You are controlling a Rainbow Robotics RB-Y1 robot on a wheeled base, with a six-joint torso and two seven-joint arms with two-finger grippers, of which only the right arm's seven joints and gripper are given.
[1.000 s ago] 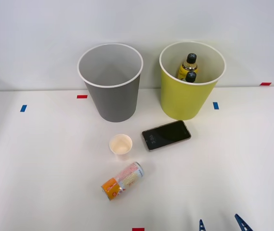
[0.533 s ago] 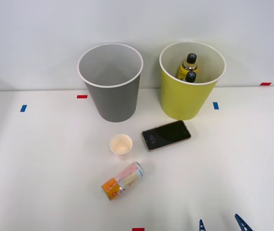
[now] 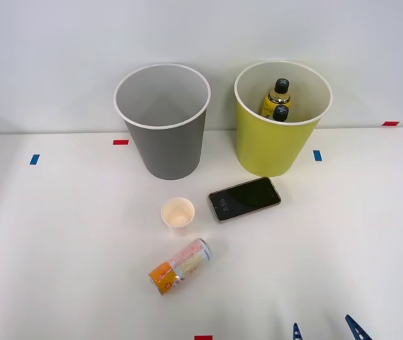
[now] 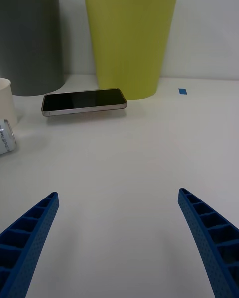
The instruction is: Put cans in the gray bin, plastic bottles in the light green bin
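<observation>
The can [image 3: 180, 265], orange at one end with a pink-and-white body, lies on its side on the white table; its silver rim [image 4: 5, 138] also shows in the right wrist view. The gray bin [image 3: 163, 120] [image 4: 30, 37] stands at the back. Beside it stands the light green bin [image 3: 280, 120] [image 4: 130, 37], holding two black-capped plastic bottles [image 3: 277, 101], one amber-yellow. My right gripper [image 3: 326, 331] [image 4: 117, 238] is open near the table's front edge, right of the can, with nothing between its fingers.
A black phone [image 3: 244, 198] [image 4: 83, 101] lies flat in front of the light green bin. A small cream paper cup [image 3: 178, 214] [image 4: 6, 101] stands upright just behind the can. Blue and red tape marks [image 3: 317, 155] dot the table.
</observation>
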